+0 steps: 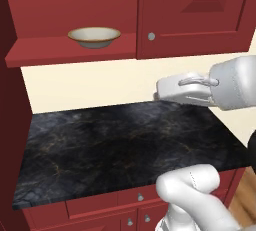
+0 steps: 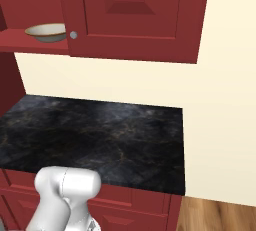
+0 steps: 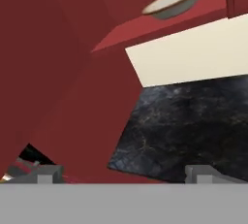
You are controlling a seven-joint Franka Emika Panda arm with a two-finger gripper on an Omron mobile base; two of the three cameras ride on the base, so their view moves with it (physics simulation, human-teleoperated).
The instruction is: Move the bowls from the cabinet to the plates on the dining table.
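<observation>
I see one bowl (image 1: 94, 36) of the task from here: the shallow, wide one, cream-white inside with a tan-gold rim. It sits upright on the red shelf (image 1: 70, 49) of the cabinet (image 1: 75, 0), in the open bay at the upper left, just left of the closed door (image 1: 195, 12) with its small silver knob (image 1: 151, 36). In the right base view it is at the far left, partly behind the edge of that door.

I judge it to be stiff, glazed ceramic: fairly light for this arm, but smooth and slippery, and likely to chip or break if it drops onto the black marble counter (image 1: 120, 145) below. The body flares out too wide to span, so I would take it at the rim, one finger inside and one outside the wall, on the near side facing the arm. The low wall gives little depth, so the bite must be square and firm or the bowl will tip.

The gripper (image 3: 123, 173) is wide open and empty, touching nothing. In the hand view its two finger tips (image 3: 48, 173) stand far apart at the bottom, with the counter and the cabinet's side panel beyond them and the bowl at the top. The hand hangs out in front of the counter, above shelf level and well apart from the bowl.
</observation>
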